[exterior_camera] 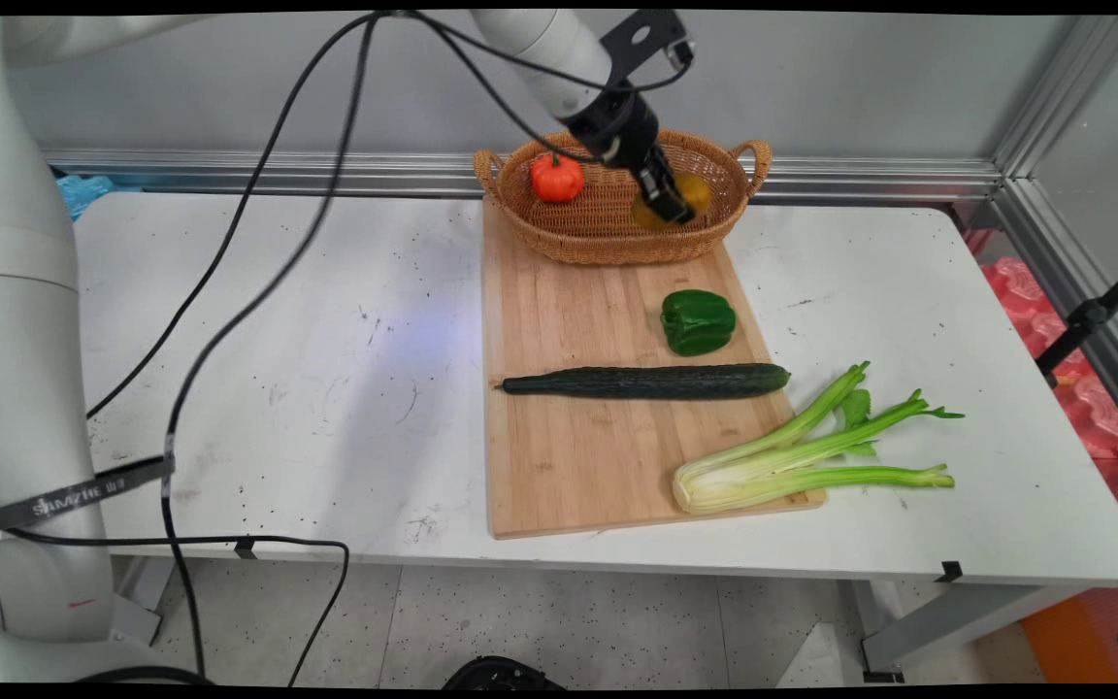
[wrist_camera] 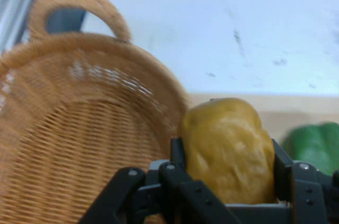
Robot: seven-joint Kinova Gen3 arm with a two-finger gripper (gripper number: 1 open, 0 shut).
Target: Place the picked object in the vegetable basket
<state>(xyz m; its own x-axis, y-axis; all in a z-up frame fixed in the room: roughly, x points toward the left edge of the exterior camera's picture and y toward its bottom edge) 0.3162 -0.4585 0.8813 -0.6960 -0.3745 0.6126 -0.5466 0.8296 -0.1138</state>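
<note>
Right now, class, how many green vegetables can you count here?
3: a green pepper and a cucumber on the cutting board, and celery lying across the board's right corner onto the table.

The counter's [exterior_camera: 326,388] left half is lying open for a gripper. On the cutting board [exterior_camera: 569,466], the wicker basket [exterior_camera: 608,233] is blocking the far end, the green pepper [exterior_camera: 698,321] and cucumber [exterior_camera: 651,381] are crossing the middle, and celery [exterior_camera: 802,451] is overhanging the near right corner. Hanging cables [exterior_camera: 258,282] are crossing the left side.
</note>
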